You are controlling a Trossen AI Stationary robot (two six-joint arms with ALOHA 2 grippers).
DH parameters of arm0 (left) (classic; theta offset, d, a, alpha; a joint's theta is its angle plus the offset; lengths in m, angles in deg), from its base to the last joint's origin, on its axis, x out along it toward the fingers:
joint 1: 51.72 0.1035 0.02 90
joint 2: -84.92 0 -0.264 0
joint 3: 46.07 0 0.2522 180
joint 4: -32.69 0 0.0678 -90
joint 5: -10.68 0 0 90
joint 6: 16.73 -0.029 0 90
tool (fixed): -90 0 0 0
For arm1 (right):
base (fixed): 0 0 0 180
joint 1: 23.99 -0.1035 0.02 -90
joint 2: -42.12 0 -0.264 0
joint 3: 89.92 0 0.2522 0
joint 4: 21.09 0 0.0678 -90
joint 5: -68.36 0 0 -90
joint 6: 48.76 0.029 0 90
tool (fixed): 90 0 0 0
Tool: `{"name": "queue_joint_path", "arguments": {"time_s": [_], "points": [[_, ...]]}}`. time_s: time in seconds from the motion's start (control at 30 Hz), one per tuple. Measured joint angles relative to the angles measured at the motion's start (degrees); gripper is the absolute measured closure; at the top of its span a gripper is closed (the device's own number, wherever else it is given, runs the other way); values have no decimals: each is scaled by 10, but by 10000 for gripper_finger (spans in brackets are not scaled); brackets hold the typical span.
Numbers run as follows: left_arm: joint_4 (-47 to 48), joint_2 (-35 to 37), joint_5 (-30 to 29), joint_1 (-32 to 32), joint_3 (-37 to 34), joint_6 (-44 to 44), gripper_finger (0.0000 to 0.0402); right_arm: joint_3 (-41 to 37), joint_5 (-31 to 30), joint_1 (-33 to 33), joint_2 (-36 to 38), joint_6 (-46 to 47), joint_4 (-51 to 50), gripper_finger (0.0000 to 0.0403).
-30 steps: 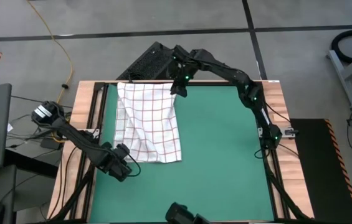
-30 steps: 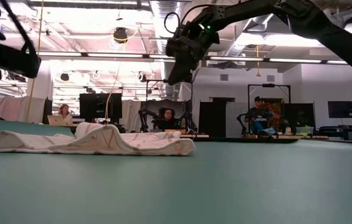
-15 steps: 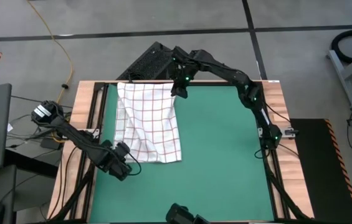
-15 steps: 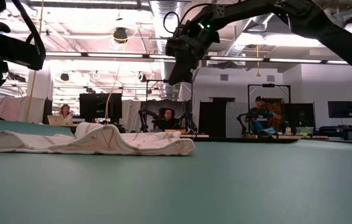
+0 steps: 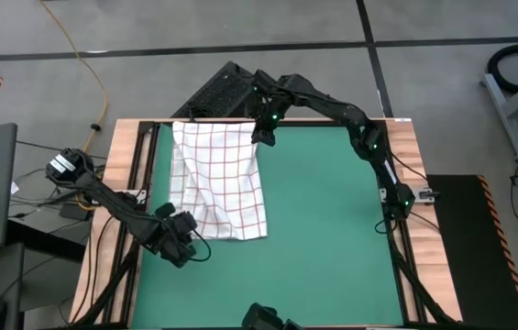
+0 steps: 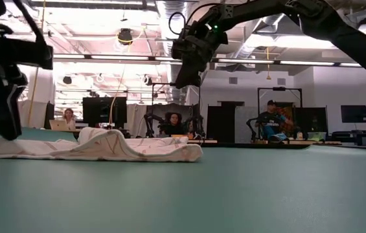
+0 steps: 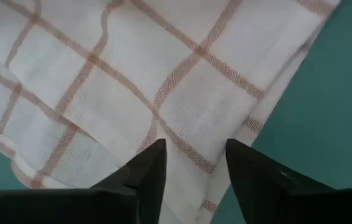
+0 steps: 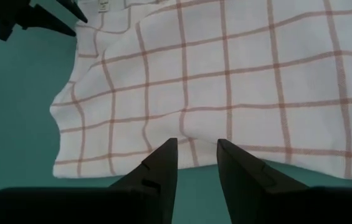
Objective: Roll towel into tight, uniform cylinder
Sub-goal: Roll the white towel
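High view: a concrete floor (image 5: 240,37) with dark seam lines lies all around the table, and a yellow cable (image 5: 93,73) runs across it. The table's wooden border (image 5: 116,165) frames a green mat (image 5: 323,229) that covers nearly the whole top. In the low view the room beyond is a wide workshop with ceiling strip lights (image 6: 312,63), dark screens (image 6: 102,110) and seated people (image 6: 272,123) far behind the mat's edge.

The towel (image 5: 217,179), white with a grid of thin red lines, lies spread and not rolled on the mat's left part, its far edge at the mat's far border and its near edge wrinkled. From table height it shows as a low, rumpled heap (image 6: 105,147).

The right arm reaches across the far side; the right gripper (image 5: 262,135) hangs above the towel's far right corner, clear of the cloth in the low view (image 6: 184,77). Its fingers (image 8: 163,165) stand a narrow gap apart with nothing between them.

The left gripper (image 5: 185,240) sits low at the towel's near left corner, just over the cloth's edge. Its fingers (image 7: 154,165) stand parted above the fabric, holding nothing; whether the tips touch the cloth cannot be told.
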State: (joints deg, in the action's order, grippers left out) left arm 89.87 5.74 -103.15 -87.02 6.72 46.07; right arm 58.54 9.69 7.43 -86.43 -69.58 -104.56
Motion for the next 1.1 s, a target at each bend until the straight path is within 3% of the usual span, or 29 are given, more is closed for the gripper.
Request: {"name": "queue_joint_path", "arguments": {"time_s": [0.13,0.4,0.5,0.67,1.1], "points": [[6,0,0,0,-10,4,225,0,0,0,0,13,0,267],[9,0,6,4,-30,-13,229,0,0,-5,0,15,-18,267],[8,0,33,13,-28,-17,267,0,0,-8,0,15,-25,267],[10,0,75,20,-25,-14,383,0,-2,-13,0,15,-22,267],[163,0,76,18,98,22,401,0,-2,-29,-1,-4,-13,267]]}}
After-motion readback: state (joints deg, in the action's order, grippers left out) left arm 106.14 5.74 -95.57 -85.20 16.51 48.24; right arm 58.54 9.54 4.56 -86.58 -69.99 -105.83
